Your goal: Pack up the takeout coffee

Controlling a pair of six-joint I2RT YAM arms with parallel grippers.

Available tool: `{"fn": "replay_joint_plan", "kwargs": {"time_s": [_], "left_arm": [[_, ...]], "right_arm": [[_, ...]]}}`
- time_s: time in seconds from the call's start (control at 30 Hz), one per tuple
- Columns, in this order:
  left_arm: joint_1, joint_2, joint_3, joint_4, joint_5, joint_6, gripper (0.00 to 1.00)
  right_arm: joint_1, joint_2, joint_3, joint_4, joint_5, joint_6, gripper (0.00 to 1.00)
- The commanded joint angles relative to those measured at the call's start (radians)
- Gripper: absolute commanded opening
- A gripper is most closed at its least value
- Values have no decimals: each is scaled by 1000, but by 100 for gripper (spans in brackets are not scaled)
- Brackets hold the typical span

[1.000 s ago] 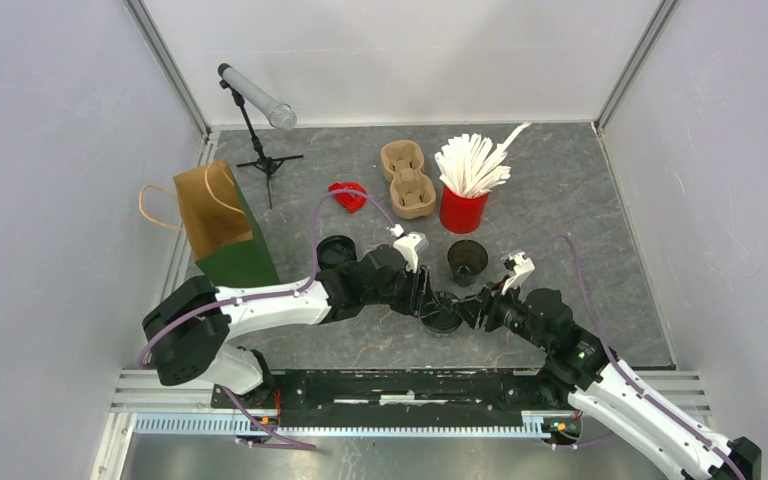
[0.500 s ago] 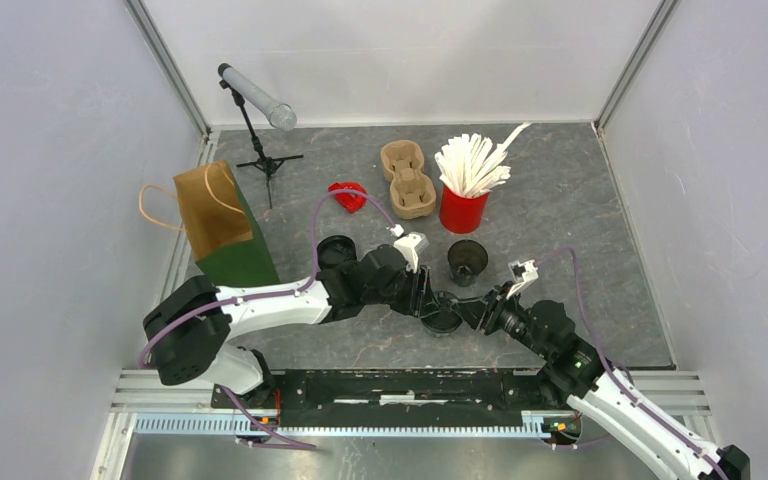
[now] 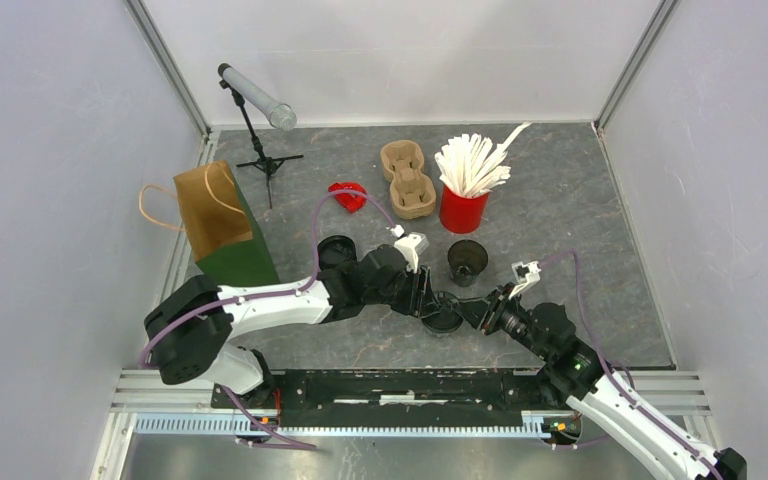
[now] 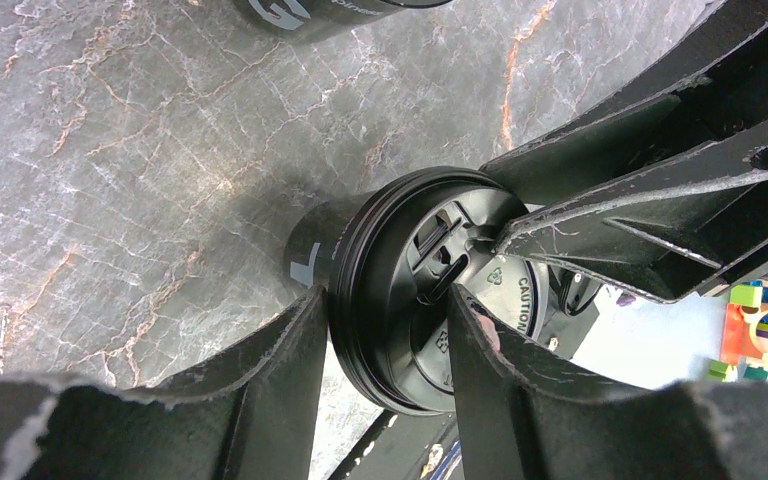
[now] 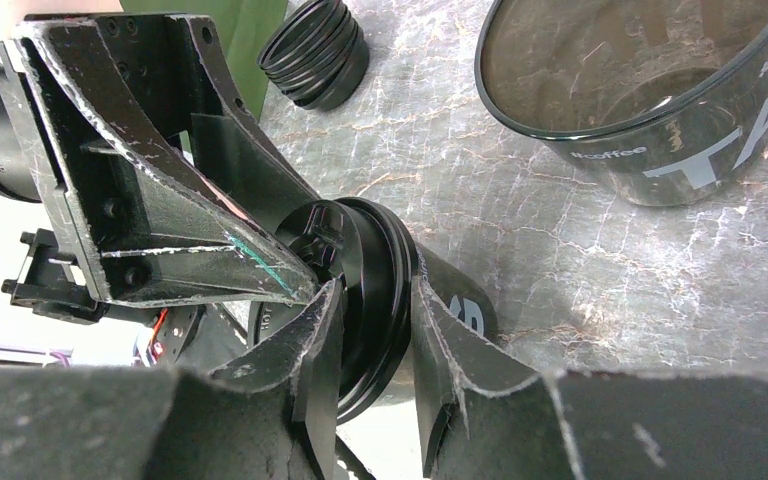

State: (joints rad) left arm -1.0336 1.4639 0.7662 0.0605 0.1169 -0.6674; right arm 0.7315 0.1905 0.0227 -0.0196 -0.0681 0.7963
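Cup: the black takeout coffee cup (image 3: 443,314) stands upright on the grey marbled desk (image 3: 560,200), at the centre near my bases, with a black plastic sip lid (image 4: 420,290) on top
Bearing: the cup sits directly between my two end effectors; my left one reaches it from the left, my right one from the right, so neither arm is nearer
Long axis: vertical, with both sets of fingers coming in from the side, level with the lid
Left end effector (image 4: 385,300): partly closed and clamped on the edge of the lid, one finger over the lid's face and the other outside the rim
Right end effector (image 5: 378,290): fingers narrowly apart and astride the lid's rim; I cannot tell whether both pads bear on it
Judgement: I take this as seating the lid, my left side steadying while my right works the rim
Destination: the brown and green paper bag (image 3: 222,225) stands well apart, to the far left
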Motion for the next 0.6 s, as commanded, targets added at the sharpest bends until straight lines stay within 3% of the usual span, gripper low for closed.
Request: {"fn": "replay_joint_plan", "kwargs": {"time_s": [0.0, 0.57], "left_arm": [[-3, 94, -79, -198, -56, 33, 52], [-2, 101, -98, -207, -87, -1, 51]], "right_arm": [[8, -18, -309, 12, -77, 34, 32], [8, -74, -414, 43, -107, 79, 31]]}}
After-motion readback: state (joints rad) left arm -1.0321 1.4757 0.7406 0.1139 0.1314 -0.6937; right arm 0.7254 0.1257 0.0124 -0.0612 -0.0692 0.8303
